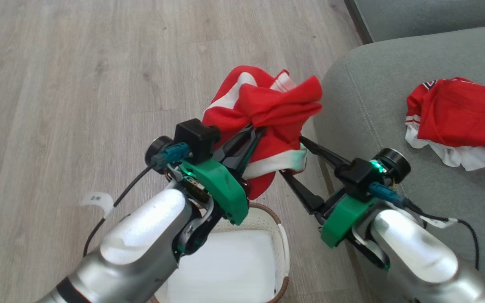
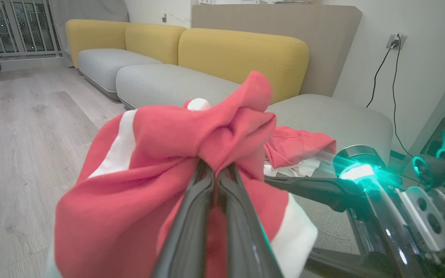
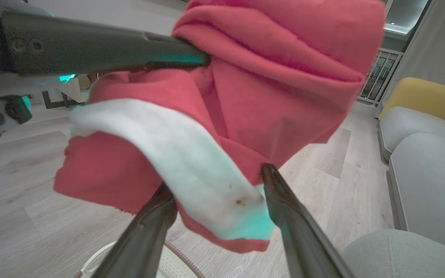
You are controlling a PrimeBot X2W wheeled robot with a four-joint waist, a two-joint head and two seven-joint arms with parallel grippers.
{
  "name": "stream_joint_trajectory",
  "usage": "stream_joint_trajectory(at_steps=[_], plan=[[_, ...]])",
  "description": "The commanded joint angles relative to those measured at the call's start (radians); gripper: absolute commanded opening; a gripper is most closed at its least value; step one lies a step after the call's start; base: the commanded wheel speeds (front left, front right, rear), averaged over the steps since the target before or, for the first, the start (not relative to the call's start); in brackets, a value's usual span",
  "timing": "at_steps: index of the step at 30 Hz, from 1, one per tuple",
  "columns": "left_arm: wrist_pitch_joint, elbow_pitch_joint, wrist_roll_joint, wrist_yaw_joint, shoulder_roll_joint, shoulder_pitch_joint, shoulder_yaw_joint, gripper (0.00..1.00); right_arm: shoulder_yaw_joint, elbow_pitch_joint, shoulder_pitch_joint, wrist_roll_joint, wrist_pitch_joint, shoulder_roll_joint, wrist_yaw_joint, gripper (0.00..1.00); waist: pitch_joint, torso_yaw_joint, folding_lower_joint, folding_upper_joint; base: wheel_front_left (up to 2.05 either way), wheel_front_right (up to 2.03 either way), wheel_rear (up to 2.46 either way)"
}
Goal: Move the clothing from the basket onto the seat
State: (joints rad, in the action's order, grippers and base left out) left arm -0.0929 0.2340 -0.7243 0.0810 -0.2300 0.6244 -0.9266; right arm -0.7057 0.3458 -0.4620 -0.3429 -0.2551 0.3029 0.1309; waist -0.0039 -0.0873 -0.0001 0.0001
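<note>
Left hand clamped, right hand splayed.

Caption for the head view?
Left hand holds a red garment above the basket; a second garment lies on the seat.

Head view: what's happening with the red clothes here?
The left gripper is shut on a red garment, holding it in the air above the basket, beside the seat. The right gripper is open, its fingers either side of the garment's hanging white-trimmed edge without pinching it. A second red garment already lies on the seat. The visible part of the basket's inside looks empty.
</note>
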Motion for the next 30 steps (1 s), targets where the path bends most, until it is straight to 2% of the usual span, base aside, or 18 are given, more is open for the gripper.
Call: stream_joint_trajectory(at_steps=[1,11,12,13,14,15,30], plan=[[-0.002,-0.027,0.003,0.002,-0.007,0.035,0.038,0.0,-0.009,-0.014,-0.041,-0.005,-0.007,-0.019,0.0,1.0,-0.001,0.004,0.0001,-0.0001,0.0,0.0,0.0],[0.0,-0.015,-0.002,-0.003,0.008,0.027,0.017,0.0,-0.029,0.036,-0.076,-0.041,-0.007,-0.052,0.0,1.0,-0.003,0.02,0.0001,-0.0001,0.0,0.0,0.0],[-0.001,-0.014,-0.003,-0.003,0.007,0.026,0.017,0.0,-0.028,0.035,-0.076,-0.044,-0.007,-0.052,0.0,0.91,-0.003,0.021,0.0001,-0.0001,0.0,0.0,0.0],[-0.001,-0.013,-0.003,-0.003,0.007,0.026,0.016,0.0,-0.028,0.034,-0.075,-0.045,-0.007,-0.052,0.0,0.64,-0.003,0.021,0.0001,-0.0001,0.0,0.0,0.0],[-0.002,-0.012,-0.004,-0.003,0.006,0.025,0.016,0.0,-0.027,0.032,-0.074,-0.048,-0.007,-0.052,0.0,0.27,-0.003,0.02,0.0001,-0.0001,0.0,0.0,0.0],[-0.002,-0.01,-0.005,-0.003,0.005,0.024,0.016,0.0,-0.026,0.03,-0.072,-0.051,-0.007,-0.053,0.0,0.0,-0.004,0.02,0.0001,-0.0001,0.0,0.0,0.0],[-0.016,0.001,-0.016,0.008,-0.011,0.01,0.023,0.0,0.056,-0.047,-0.006,-0.073,-0.007,-0.023,0.0,0.0,-0.004,0.003,0.0001,-0.0001,0.0,0.0,0.0]])
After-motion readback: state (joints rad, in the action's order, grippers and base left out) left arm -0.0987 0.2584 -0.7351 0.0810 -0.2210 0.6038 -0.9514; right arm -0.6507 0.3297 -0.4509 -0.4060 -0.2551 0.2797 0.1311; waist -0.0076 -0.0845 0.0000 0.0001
